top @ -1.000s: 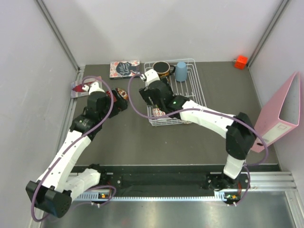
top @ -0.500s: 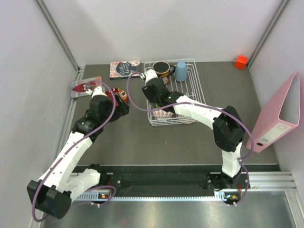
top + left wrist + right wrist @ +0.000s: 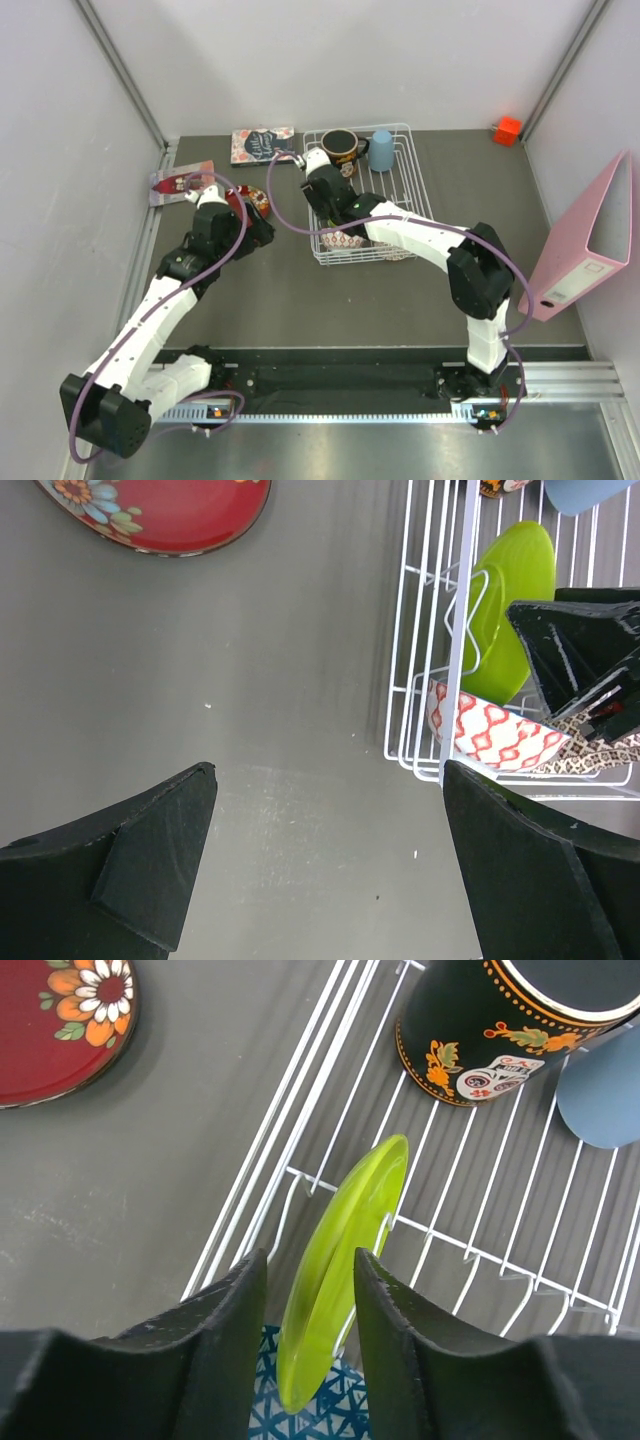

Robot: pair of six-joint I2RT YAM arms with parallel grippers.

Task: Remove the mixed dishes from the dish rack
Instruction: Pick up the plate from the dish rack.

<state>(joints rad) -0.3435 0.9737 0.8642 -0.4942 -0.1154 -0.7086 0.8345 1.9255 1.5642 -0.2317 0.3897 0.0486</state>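
The white wire dish rack (image 3: 405, 195) stands at the back middle of the table. A lime-green plate (image 3: 345, 1230) stands on edge among its prongs. My right gripper (image 3: 310, 1300) straddles the plate's rim, jaws narrowed, with a thin gap still showing on the left side. Under it lies a blue-patterned bowl (image 3: 320, 1415). A black mug (image 3: 500, 1020) and a pale blue cup (image 3: 605, 1100) sit at the rack's far end. A red-and-white patterned bowl (image 3: 490, 735) lies at the rack's near corner. The red floral plate (image 3: 170, 515) lies on the table left of the rack. My left gripper (image 3: 330, 860) hangs wide open and empty over bare table.
A pink binder (image 3: 585, 240) leans against the right wall. A small orange-red block (image 3: 508, 130) sits at the back right corner. Printed cards lie at the back (image 3: 262, 145) and by the left wall (image 3: 175, 182).
My right gripper moved in over the green plate and its jaws have narrowed around the rim. The left arm shifted slightly and stayed open.
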